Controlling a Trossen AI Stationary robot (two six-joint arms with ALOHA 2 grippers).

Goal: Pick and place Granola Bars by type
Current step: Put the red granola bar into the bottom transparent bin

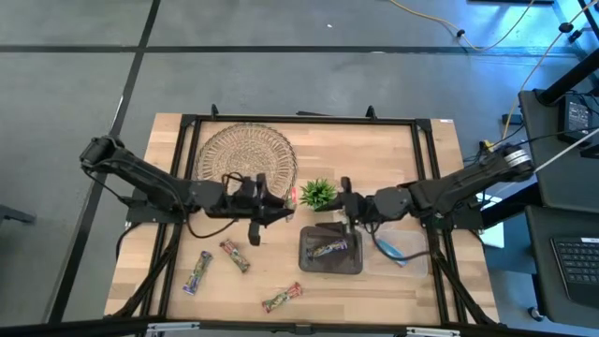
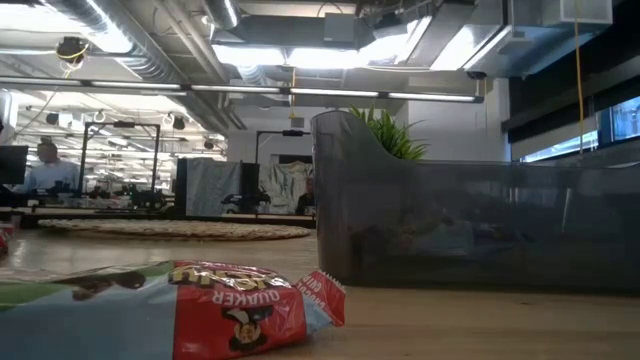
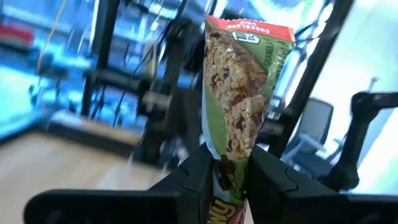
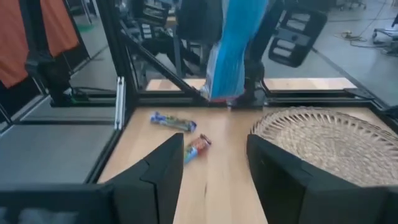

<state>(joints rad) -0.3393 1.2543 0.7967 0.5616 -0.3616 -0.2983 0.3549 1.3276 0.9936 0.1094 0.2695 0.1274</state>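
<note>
Left tool (image 3: 225, 177): pinching a green bar (image 3: 239, 106) by one end, its long axis upright, crosswise to the fingers.
Bin (image 1: 329, 264): just beyond, toward the right tool (image 1: 344, 208).
Right tool: spread, empty.

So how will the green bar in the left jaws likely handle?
The green bar stands upright above the left gripper, which pinches only its lower end, so it is probably light and fairly stiff. Its glossy wrapper could slip. The crimped top end looks thin and would probably bend if pushed.
</note>
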